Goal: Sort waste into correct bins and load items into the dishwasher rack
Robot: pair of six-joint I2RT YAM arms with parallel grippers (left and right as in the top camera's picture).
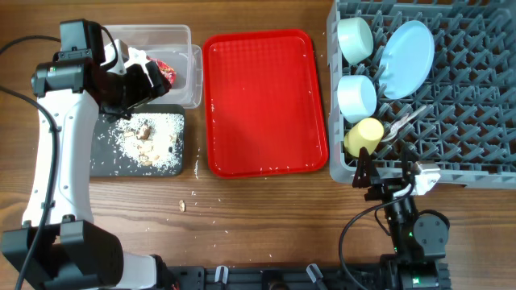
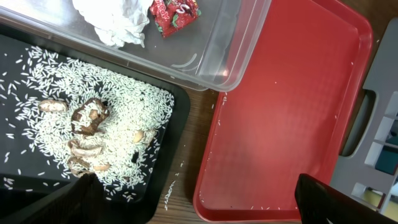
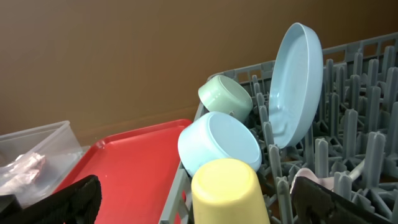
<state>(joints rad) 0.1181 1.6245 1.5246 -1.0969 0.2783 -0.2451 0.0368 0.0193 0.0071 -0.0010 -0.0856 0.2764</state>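
The flat plastic serving tray [image 1: 266, 105] is plain red; at its three o'clock, the lattice plastic crate [image 1: 468, 121] is grey, the round plate [image 1: 407, 58] pale blue.

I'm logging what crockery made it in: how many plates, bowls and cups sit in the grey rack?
Plates: 1, the light blue plate
Bowls: 2, the mint bowl and the pale blue bowl
Cups: 1, the yellow cup
Total: 4 in the rack
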